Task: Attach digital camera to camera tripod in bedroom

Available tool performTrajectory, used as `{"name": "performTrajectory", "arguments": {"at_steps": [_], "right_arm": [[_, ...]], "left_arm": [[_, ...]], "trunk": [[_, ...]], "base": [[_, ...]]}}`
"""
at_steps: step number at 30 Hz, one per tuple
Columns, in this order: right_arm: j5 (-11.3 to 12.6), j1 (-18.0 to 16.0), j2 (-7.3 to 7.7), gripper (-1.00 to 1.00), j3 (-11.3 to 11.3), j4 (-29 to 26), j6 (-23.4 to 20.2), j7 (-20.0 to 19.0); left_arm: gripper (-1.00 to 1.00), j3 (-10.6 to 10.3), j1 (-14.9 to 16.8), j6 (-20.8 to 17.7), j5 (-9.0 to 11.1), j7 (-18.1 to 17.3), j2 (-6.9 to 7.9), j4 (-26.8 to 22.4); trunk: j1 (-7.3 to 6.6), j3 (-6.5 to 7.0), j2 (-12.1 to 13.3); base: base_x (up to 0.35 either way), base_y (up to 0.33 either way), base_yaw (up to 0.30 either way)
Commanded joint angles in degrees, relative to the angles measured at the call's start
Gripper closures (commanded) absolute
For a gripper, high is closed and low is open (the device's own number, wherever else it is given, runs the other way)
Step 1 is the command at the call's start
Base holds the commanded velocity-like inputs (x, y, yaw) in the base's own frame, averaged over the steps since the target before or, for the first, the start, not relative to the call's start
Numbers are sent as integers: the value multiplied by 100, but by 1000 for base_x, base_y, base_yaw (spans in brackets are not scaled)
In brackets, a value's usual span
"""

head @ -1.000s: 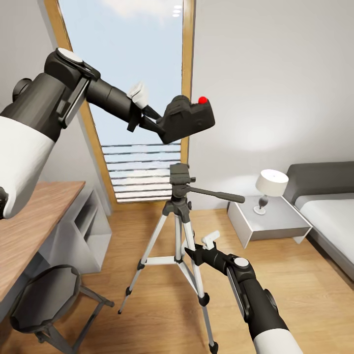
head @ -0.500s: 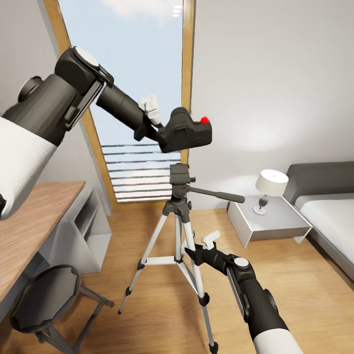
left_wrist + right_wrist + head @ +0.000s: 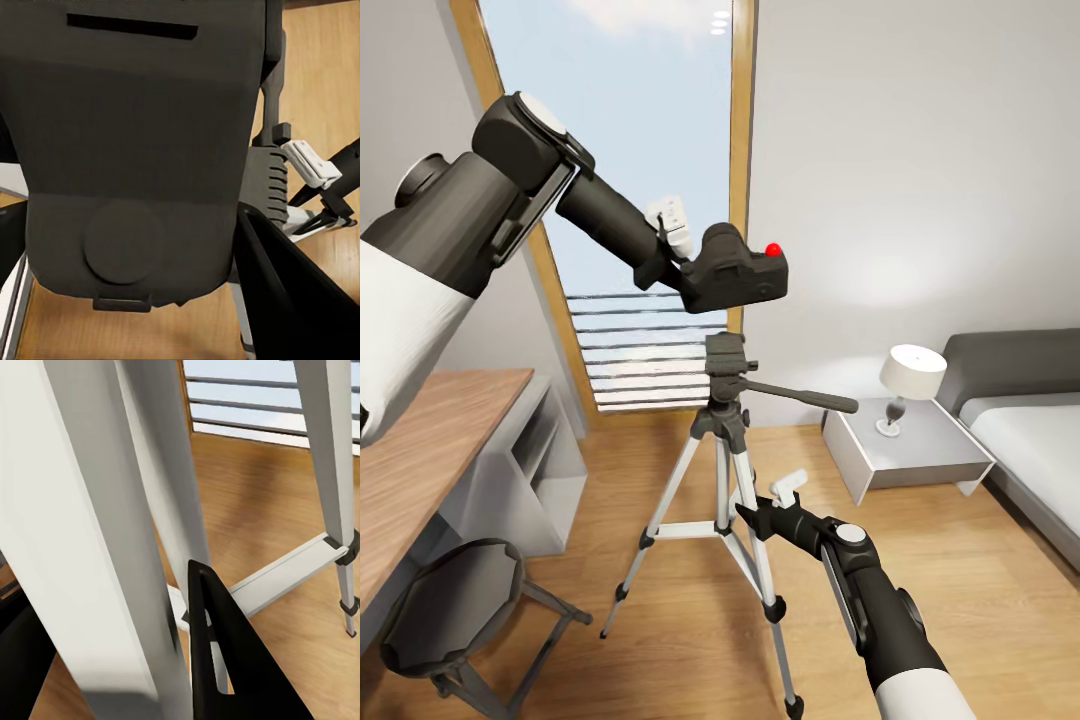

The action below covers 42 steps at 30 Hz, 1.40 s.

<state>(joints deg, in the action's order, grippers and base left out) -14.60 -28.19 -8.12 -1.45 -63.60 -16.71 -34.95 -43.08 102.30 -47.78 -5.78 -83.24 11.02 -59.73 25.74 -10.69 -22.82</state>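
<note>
- Lowered and levelled since a second ago, the digital camera [image 3: 738,273] now hangs just above the tripod head instead of riding high and tilted; the right arm and the tripod have not shifted.
- Nearest, the right end effector [image 3: 758,519] sits low beside the near silver leg of the camera tripod [image 3: 722,440]; the right wrist view shows a dark finger [image 3: 217,660] close against that leg, but whether the jaws are closed on it or merely alongside I cannot tell.
- At near left a wooden table [image 3: 420,450] edge and a grey stool [image 3: 455,605] stand clear of the work.
- Farther in, the tripod stands on the wood floor, its black head [image 3: 725,352] topped by a flat plate, the pan handle [image 3: 805,396] reaching right.
- Directly above that plate, apart from it by a small gap, the left end effector [image 3: 678,262] is clamped on the camera's left end; the camera body [image 3: 142,142] crowds the left wrist view, with the tripod below it.
- To do the step well, I judge the camera's base should stay level and centred over the plate, then descend straight, slowly, so the tripod is not nudged.
- Farthest right, a nightstand [image 3: 910,450] with a lamp [image 3: 910,385] and the bed [image 3: 1025,440] stay well apart from the work.
</note>
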Motion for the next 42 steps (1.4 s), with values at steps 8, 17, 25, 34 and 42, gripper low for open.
{"name": "performTrajectory", "arguments": {"at_steps": [8, 17, 25, 34, 42], "right_arm": [[-113, -2, -6, 100, -15, -3, -34, -47], [-113, -2, -6, 100, -13, 16, -34, -40], [-113, -2, -6, 100, -13, 35, -34, 57], [-112, -2, -6, 100, -13, 35, -27, 74], [-113, -2, -6, 100, -13, 40, -26, 75]], "left_arm": [[100, -22, -10, -47, -45, -51, 179, -203], [100, -30, -41, -47, -43, -52, 420, -422], [100, -31, -43, -47, -28, -52, 436, -540], [100, -48, -330, -46, -45, 18, 390, -552], [100, -48, -613, -9, -26, 365, 374, -564]], "trunk": [[5, -13, -9], [5, -13, -9], [5, -13, -9], [5, -13, -9], [5, -13, -9]], "base": [[0, 0, 0], [0, 0, 0], [0, 0, 0], [0, 0, 0], [0, 0, 0]]}}
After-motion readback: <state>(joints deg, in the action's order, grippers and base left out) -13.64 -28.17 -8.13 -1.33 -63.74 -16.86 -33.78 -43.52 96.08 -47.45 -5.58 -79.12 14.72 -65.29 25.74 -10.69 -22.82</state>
